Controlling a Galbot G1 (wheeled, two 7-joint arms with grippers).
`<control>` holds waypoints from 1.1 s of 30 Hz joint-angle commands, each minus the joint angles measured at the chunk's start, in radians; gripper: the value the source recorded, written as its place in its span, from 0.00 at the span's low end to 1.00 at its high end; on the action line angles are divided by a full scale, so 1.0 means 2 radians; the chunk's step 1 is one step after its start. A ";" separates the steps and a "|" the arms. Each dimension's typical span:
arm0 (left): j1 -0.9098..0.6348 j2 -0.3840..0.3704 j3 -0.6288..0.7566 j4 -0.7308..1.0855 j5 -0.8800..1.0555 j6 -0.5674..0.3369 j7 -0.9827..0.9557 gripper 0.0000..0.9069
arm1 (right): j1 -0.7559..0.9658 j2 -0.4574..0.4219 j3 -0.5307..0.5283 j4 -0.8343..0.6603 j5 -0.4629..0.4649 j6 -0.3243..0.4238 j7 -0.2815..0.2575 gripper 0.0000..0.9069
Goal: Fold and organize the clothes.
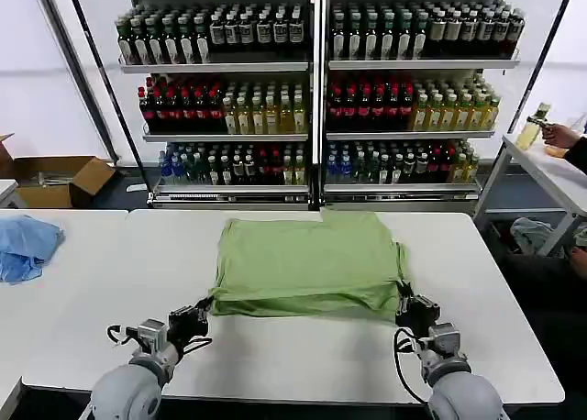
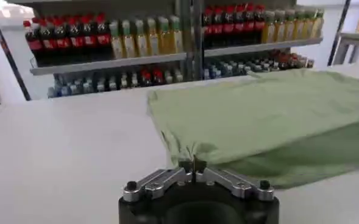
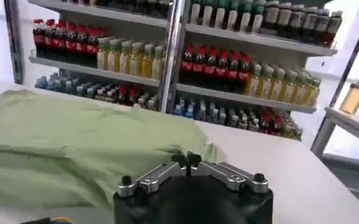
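The clothes (image 1: 307,259), one light green shirt, lie doubled over on the white table (image 1: 303,351), with the fold at the near edge. My left gripper (image 1: 204,307) is at the shirt's near left corner. In the left wrist view my left gripper (image 2: 193,163) is shut, with a tip of the green cloth (image 2: 258,122) pinched between its fingertips. My right gripper (image 1: 404,303) is at the near right corner. In the right wrist view my right gripper (image 3: 187,159) is shut on the edge of the shirt (image 3: 63,140). Collar, buttons and print are hidden.
A crumpled light blue cloth (image 1: 26,241) lies on the adjoining table at the left. Shelves of bottles (image 1: 312,90) stand behind the table, a cardboard box (image 1: 55,177) sits on the floor at the far left, and a side table (image 1: 550,172) is at the right.
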 commanded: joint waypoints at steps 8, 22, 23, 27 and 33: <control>-0.040 -0.008 0.027 0.045 0.013 -0.001 -0.003 1.00 | 0.032 0.010 -0.030 -0.044 -0.044 -0.017 -0.011 1.00; 0.031 -0.024 -0.011 -0.011 0.016 -0.008 -0.018 1.00 | -0.071 0.010 0.044 0.031 -0.038 0.013 -0.001 1.00; 0.032 -0.025 -0.011 -0.011 0.016 -0.008 -0.018 1.00 | -0.079 0.011 0.050 0.035 -0.034 0.013 -0.001 1.00; 0.030 -0.031 -0.012 -0.004 0.013 -0.008 -0.021 1.00 | -0.092 0.011 0.063 0.040 -0.016 0.011 0.000 1.00; 0.006 -0.036 -0.003 0.023 0.008 -0.007 -0.021 1.00 | -0.082 0.012 0.057 0.008 0.004 -0.006 0.002 1.00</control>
